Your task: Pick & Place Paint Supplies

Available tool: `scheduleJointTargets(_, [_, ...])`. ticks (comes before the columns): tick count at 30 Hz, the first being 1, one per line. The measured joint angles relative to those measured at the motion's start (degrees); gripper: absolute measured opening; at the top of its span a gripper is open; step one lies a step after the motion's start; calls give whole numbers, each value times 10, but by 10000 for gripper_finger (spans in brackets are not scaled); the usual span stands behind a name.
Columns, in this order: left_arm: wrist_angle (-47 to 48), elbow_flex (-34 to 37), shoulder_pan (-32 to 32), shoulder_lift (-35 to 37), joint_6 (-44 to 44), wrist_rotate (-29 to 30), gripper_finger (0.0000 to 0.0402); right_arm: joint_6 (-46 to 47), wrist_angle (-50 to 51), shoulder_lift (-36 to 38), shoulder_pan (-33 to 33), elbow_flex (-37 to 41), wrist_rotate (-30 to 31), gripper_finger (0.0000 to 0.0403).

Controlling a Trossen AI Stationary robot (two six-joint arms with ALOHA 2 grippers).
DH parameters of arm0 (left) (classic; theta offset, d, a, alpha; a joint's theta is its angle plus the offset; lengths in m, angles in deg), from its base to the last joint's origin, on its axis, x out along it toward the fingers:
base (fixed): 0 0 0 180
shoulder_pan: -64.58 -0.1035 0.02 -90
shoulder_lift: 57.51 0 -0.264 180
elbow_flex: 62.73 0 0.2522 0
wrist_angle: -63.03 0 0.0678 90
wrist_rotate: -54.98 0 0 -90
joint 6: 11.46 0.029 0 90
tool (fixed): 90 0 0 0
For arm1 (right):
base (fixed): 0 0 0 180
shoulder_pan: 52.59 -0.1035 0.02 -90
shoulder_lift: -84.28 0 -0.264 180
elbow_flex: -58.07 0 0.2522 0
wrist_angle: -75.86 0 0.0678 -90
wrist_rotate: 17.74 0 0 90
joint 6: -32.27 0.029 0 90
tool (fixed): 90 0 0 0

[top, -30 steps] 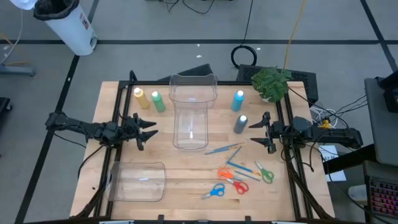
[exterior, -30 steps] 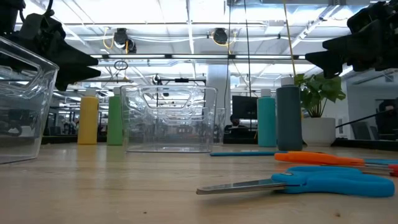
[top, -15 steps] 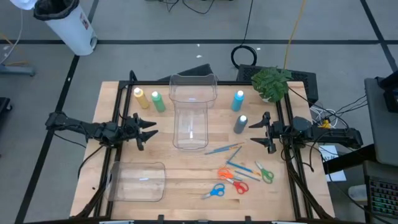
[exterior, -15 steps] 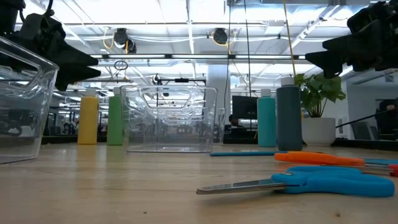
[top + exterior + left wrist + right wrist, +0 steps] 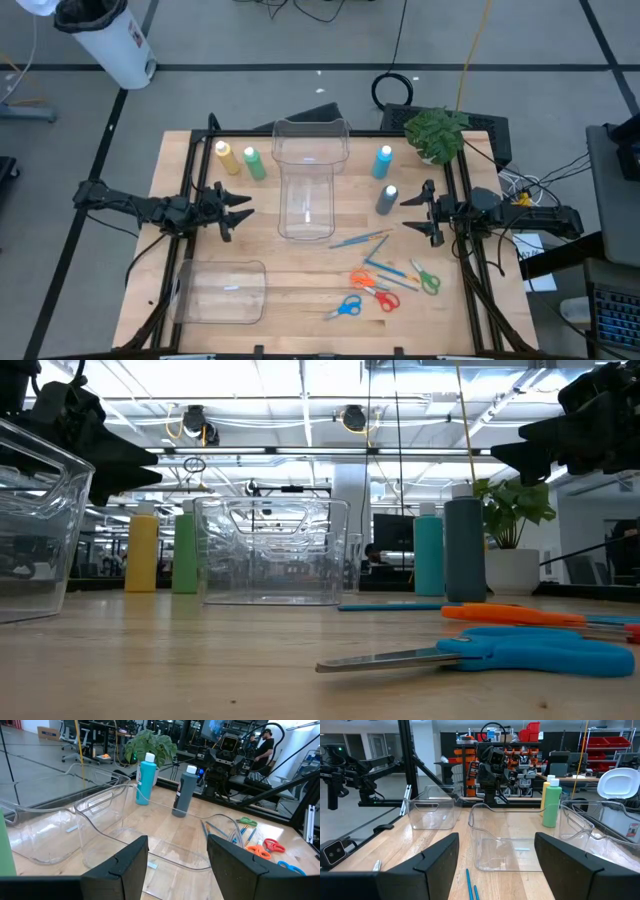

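Note:
Four white-capped paint bottles stand upright on their bases on the wooden table (image 5: 330,262): yellow (image 5: 227,157) and green (image 5: 254,163) at the far left, light blue (image 5: 383,162) and grey-blue (image 5: 386,199) at the right. Thin blue-handled brushes (image 5: 360,240) lie flat beside the grey-blue bottle, and more brushes (image 5: 390,272) lie among the scissors. My left gripper (image 5: 243,207) hovers open at the table's left side and points level toward the middle. At the right side my right gripper (image 5: 407,212) hovers open, facing it. Neither has anything between its fingers.
A tall clear bin (image 5: 308,180) stands at the middle far side, and a second clear bin (image 5: 222,292) sits at the near left. Orange (image 5: 372,285), blue (image 5: 343,309) and green (image 5: 425,278) scissors lie near right. A potted plant (image 5: 436,132) stands at the far right corner.

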Motion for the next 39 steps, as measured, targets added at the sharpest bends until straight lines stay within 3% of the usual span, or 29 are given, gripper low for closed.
scheduleJointTargets(13, [-10, 0, 0, 0, 2, 3, 212, 0, 0, 0, 0, 0, 0, 251])
scheduleJointTargets(24, [-186, 0, -1, 0, 99, 58, 212, 0, 0, 0, 0, 0, 0, 251])
scheduleJointTargets(28, [-214, -2, -1, 0, 168, 119, 212, 0, 0, 0, 0, 0, 0, 251])
scheduleJointTargets(30, [-181, -29, -1, 0, 181, 163, 212, 0, 0, 0, 0, 0, 0, 251])
scheduleJointTargets(33, [-28, -114, -1, -4, 169, 207, 218, 0, 0, 0, 0, 0, 0, 251])
scheduleJointTargets(39, [285, -330, -23, -79, 9, 361, 271, 0, 0, 0, 0, 0, 0, 251])
